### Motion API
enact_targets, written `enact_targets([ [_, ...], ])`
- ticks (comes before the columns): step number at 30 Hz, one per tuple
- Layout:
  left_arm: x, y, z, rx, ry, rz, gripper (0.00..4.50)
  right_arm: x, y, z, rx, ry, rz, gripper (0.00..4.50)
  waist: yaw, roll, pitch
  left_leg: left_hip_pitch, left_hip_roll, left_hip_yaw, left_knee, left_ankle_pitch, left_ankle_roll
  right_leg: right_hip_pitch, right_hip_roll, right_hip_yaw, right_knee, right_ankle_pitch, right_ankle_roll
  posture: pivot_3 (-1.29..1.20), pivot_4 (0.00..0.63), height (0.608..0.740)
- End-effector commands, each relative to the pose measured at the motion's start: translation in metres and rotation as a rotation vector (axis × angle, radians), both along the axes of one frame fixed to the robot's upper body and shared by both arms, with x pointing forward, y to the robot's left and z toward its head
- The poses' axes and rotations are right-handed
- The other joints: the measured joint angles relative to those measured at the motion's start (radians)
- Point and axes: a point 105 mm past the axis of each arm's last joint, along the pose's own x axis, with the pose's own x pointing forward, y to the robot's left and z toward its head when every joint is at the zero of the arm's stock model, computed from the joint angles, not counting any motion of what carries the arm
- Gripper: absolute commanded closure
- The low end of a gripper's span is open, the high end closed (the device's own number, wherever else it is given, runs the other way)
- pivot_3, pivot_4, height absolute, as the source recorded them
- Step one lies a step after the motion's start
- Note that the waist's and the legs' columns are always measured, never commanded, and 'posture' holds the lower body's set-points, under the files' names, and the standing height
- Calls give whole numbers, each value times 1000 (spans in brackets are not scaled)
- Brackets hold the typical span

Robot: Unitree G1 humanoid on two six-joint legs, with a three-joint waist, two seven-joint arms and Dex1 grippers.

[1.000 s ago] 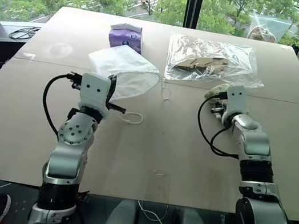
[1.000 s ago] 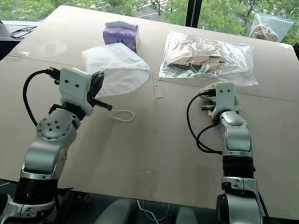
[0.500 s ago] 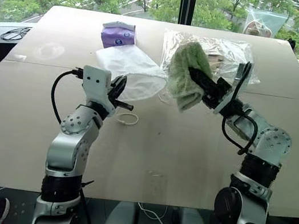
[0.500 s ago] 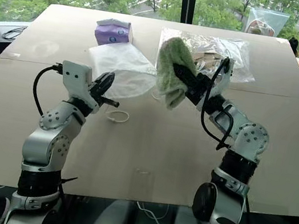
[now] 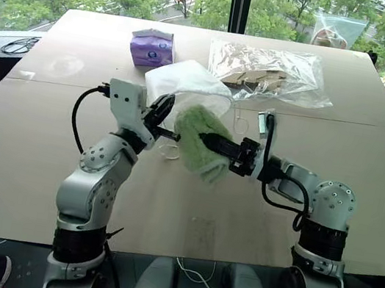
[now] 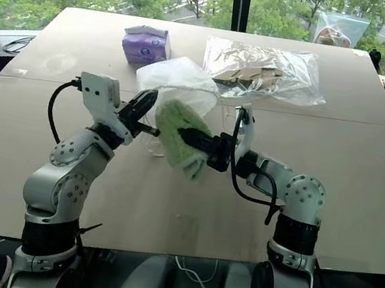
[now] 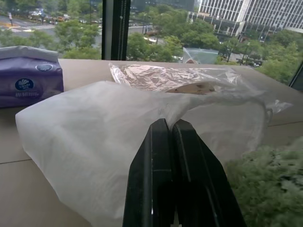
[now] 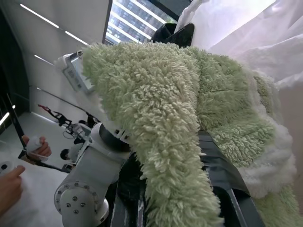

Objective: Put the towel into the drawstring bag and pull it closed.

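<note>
Left gripper [image 5: 167,129] jaws clamped on drawstring bag [image 5: 188,83] rim, lifting mouth; right gripper [image 5: 216,144] jaws pinched towel [image 5: 204,142], presented for insertion.

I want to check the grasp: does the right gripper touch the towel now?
Touching. The right wrist view shows the towel draped over the right gripper, clamped between its black fingers.

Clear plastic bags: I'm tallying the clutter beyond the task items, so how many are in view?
2. One clear plastic bag with wooden pieces lies on the table's far right part. A second, smaller bag sits beyond the table's far edge by the window. Others may be hidden.
</note>
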Motion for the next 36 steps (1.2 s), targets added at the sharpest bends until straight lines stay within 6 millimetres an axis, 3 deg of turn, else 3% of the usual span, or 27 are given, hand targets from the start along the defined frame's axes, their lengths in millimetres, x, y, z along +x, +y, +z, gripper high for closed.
enact_targets([
  [1, -14, -19, 13, -30, -48, -95, 4500, 10, 4, 5, 70, 46, -54, 4481, 0, 0, 0, 0, 0, 0, 0, 0, 0, 0, 0, 0, 0, 0, 0, 0, 150, 740],
  [8, -18, -31, 20, -67, -69, -146, 4500, 7, 19, -19, 25, 178, -34, 4481, 0, 0, 0, 0, 0, 0, 0, 0, 0, 0, 0, 0, 0, 0, 0, 0, 150, 740],
  [15, -23, -42, 18, -73, -68, -198, 4500, 13, 27, -26, -35, 211, -41, 4481, -1, 1, 1, 0, 0, 0, 0, 0, 0, 0, 0, 0, -1, 0, 0, 0, 150, 740],
  [20, -30, -51, 12, -55, -52, -250, 4500, 29, 31, -14, 62, 268, -98, 4481, -1, 1, 1, 0, 0, 0, 0, 0, 0, 0, 0, 0, 0, 0, 0, 0, 150, 740],
  [25, -33, -52, 6, -46, -31, -258, 4500, 49, 24, 18, 379, 399, -159, 4481, 1, 1, 2, -1, 0, 0, 0, 0, 0, 0, 0, 0, -1, 0, 0, 0, 150, 740],
  [33, -31, -58, 3, -45, -27, -272, 4500, 52, 19, 53, 648, 490, -107, 4481, -3, 3, 4, -1, 1, 0, -1, 0, 0, -1, 1, 0, -2, 0, 0, 0, 150, 740],
  [36, -36, -67, -1, -34, -9, -345, 4500, 57, 22, 55, 707, 594, -99, 4481, -2, 3, 4, -1, 1, 1, -1, 0, 0, -1, 1, 1, -2, 0, 0, 0, 150, 740],
])
